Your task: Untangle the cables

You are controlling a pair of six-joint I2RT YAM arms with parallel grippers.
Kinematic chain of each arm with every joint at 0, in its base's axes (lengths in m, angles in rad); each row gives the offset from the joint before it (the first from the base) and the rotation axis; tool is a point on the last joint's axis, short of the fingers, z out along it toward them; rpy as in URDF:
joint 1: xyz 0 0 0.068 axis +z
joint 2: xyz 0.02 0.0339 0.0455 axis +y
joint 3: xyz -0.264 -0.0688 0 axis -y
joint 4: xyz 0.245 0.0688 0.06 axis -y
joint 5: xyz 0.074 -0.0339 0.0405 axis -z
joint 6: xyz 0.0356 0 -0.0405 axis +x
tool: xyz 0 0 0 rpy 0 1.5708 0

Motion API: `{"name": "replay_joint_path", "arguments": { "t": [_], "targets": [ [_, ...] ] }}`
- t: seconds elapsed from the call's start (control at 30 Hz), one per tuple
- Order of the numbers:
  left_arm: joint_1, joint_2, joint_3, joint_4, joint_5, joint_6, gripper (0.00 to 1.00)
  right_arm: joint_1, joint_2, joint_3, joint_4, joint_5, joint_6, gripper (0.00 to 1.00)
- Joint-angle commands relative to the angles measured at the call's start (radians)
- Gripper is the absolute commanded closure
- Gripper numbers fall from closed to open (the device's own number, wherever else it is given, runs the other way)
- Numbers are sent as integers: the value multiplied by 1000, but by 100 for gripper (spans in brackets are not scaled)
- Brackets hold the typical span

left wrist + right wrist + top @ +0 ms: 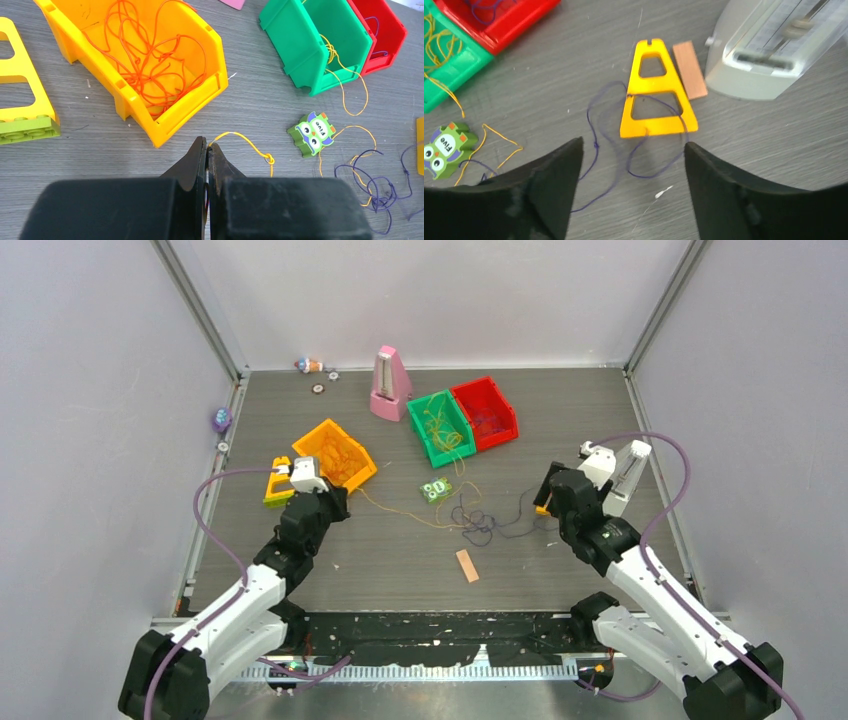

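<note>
Progress: partway, as judged. The orange cable (150, 55) is lying wholly inside the orange bin (212, 97), so that colour is being counted as sorted.
Left to do: the yellow cable (250, 143) and the purple cable (380, 197) are lying crossed in a loose knot near the middle of the bench (400, 560), just beside the owl block (312, 132).
Far side: more yellow strand is spilling over the front wall of the green bin (290, 45), and some purple strand is showing in the red bin (395, 35). Whether these are joined to the knot cannot be told.
Left pincer (206, 146): it is being kept fully closed, with one end of the yellow cable pinched at its tips, in front of the orange bin.
Right pincer (633, 146): it is being held wide apart with nothing in it, above a purple loop lying over the orange triangular frame (659, 125) near the right edge.
Materials: the cables are being read as thin, limp, string-like cords that curl freely. The bins are hard, glossy plastic with sloped open fronts, and the bench is matt grey with a wood grain.
</note>
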Motion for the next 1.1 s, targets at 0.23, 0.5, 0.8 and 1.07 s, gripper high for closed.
{"name": "replay_joint_path", "arguments": {
  "t": [0.23, 0.5, 0.8, 1.07],
  "targets": [
    [-1, 26, 30, 48, 12, 27, 94, -4, 78, -32, 10, -170, 15, 6],
    [-5, 80, 43, 123, 219, 66, 15, -4, 97, -48, 5, -190, 107, 4],
    [-30, 142, 78, 163, 360, 85, 1, -4, 144, -4, -30, -260, 182, 3],
    [-69, 149, 42, 349, 600, 118, 0, -5, 199, 70, -178, -236, 360, 3]
  ]
}}
